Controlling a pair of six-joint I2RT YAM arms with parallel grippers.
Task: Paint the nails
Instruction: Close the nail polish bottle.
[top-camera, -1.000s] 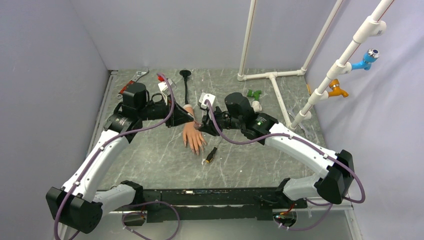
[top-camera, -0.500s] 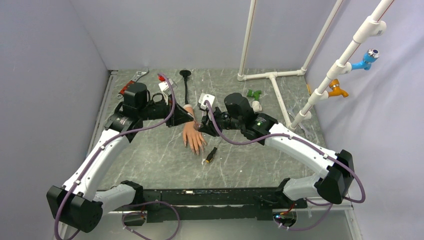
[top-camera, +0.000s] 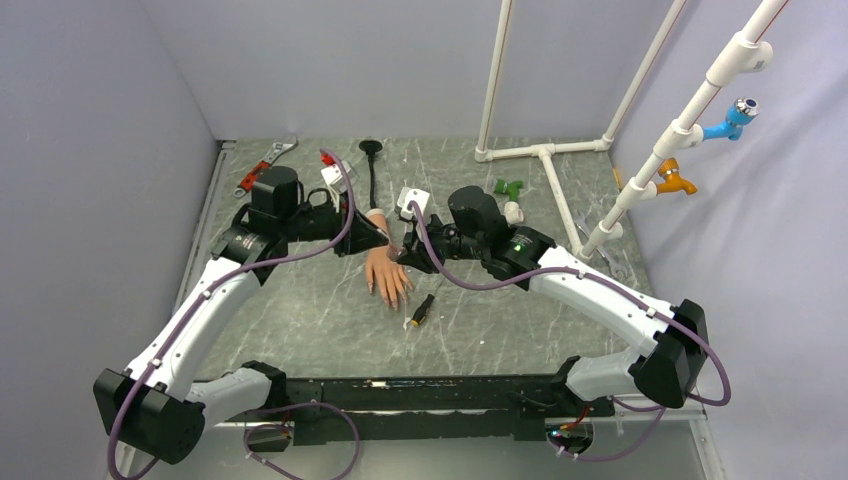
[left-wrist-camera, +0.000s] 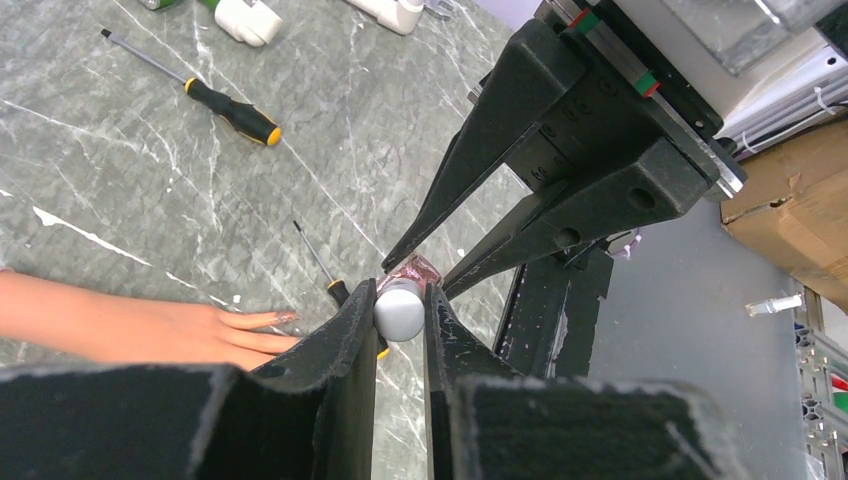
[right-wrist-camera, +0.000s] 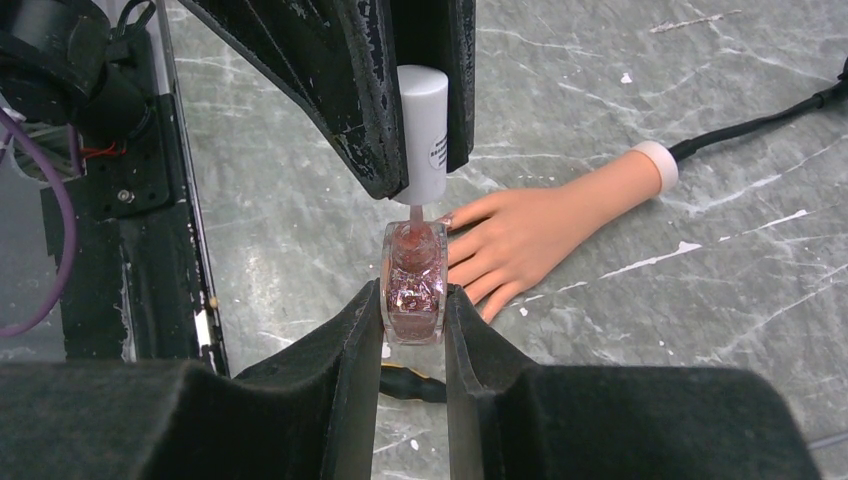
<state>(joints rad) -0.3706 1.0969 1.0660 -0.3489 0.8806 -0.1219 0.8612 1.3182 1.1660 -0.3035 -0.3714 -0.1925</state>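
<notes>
The peach mannequin hand (top-camera: 385, 272) lies palm down mid-table, its black stalk (top-camera: 373, 180) running to the back. Long pale nails (left-wrist-camera: 287, 317) show at several fingertips. Just above the hand's wrist the two grippers meet. My right gripper (right-wrist-camera: 413, 300) is shut on a square glass bottle (right-wrist-camera: 414, 285) of pink glitter polish. My left gripper (left-wrist-camera: 400, 305) is shut on the bottle's white cap (right-wrist-camera: 423, 130), raised just off the neck, with its thin stem still reaching into the bottle.
A small black-and-yellow screwdriver (top-camera: 422, 310) lies just right of the fingers, and a larger one (left-wrist-camera: 235, 110) farther off. A white PVC pipe frame (top-camera: 545, 160), green fittings (top-camera: 510, 187) and a red-handled tool (top-camera: 262, 165) sit along the back.
The left wrist has edged slightly to the right. Both grips and the mannequin hand look unchanged.
</notes>
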